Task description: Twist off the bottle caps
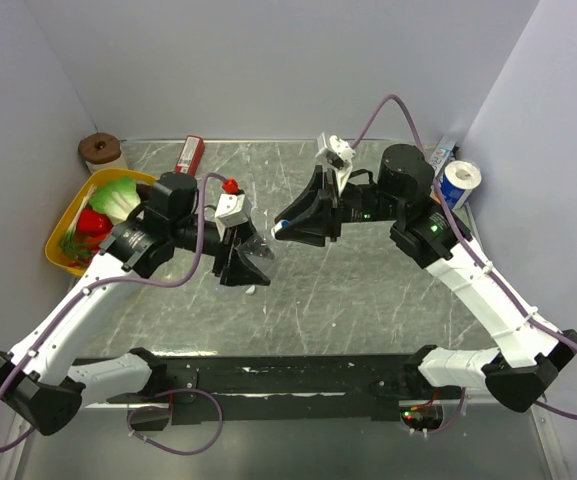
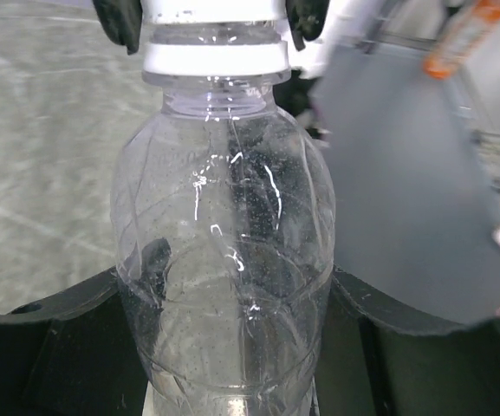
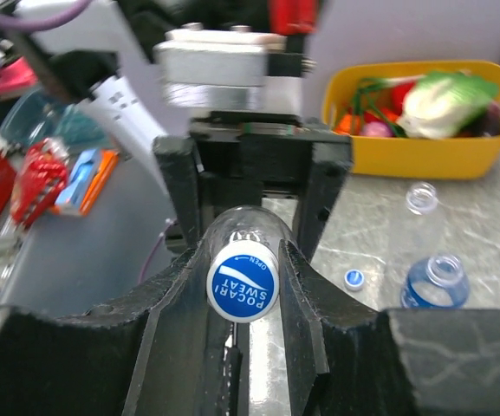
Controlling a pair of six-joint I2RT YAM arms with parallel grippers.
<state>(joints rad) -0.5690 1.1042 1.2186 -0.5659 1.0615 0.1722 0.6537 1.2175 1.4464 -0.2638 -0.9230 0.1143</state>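
Note:
A clear plastic bottle [image 2: 224,260] is tilted above the table, cap end higher, between my two grippers. My left gripper [image 2: 224,299] is shut on its body; it also shows in the top view [image 1: 251,256]. My right gripper [image 3: 243,260] is shut on the bottle's blue and white cap [image 3: 243,282], one finger on each side; it also shows in the top view [image 1: 286,228]. In the left wrist view the cap's white rim [image 2: 215,57] sits between the right fingertips [image 2: 120,22]. A loose blue cap [image 3: 353,278] lies on the table beside an open blue-labelled bottle [image 3: 431,282] and an open clear bottle [image 3: 421,198].
A yellow basket [image 1: 68,225] of toy vegetables stands at the far left. A red box [image 1: 189,153] and a brown roll [image 1: 98,150] are at the back left. A blue and white roll [image 1: 460,183] stands at the back right. Grey walls close in three sides.

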